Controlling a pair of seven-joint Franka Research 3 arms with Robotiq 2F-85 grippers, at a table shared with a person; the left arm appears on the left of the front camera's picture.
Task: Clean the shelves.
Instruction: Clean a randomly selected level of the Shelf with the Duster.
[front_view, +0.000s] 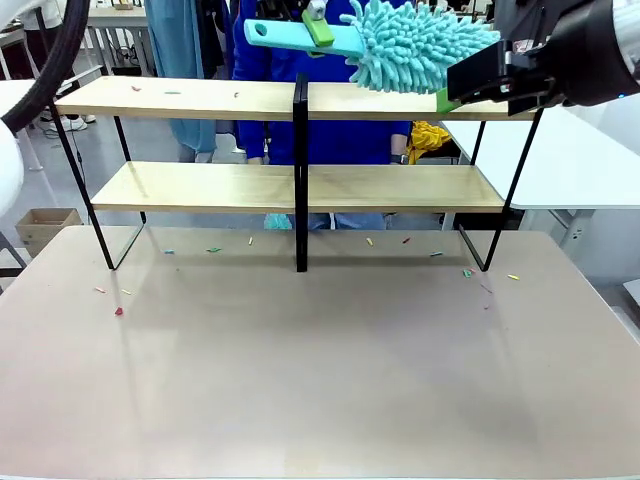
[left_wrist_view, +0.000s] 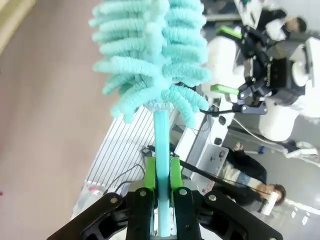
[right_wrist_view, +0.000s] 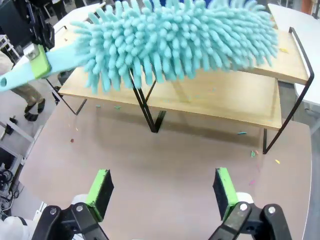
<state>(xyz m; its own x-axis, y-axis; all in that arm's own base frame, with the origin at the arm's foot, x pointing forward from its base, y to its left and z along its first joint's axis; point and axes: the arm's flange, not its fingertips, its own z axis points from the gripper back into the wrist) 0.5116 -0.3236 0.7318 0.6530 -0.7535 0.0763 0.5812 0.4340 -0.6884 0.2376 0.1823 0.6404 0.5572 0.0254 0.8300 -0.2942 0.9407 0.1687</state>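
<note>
The shelves (front_view: 200, 98) on the bench (front_view: 320, 390) are judged not yet clean: scraps (front_view: 136, 89) lie on the top board. The duster (front_view: 415, 45) is clamped in the left jaws above it; the right jaws are spread empty.

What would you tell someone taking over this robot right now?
Left gripper: shut on the handle of the fluffy turquoise microfibre duster.
Right gripper: open, empty, near the shelves' right end.
The duster head is over the right half of the top board of the two-tier light-wood shelves with a black frame.
Done: unclear.
Left: small coloured scraps lie on the top board's left half, more on the beige tabletop underneath.
</note>
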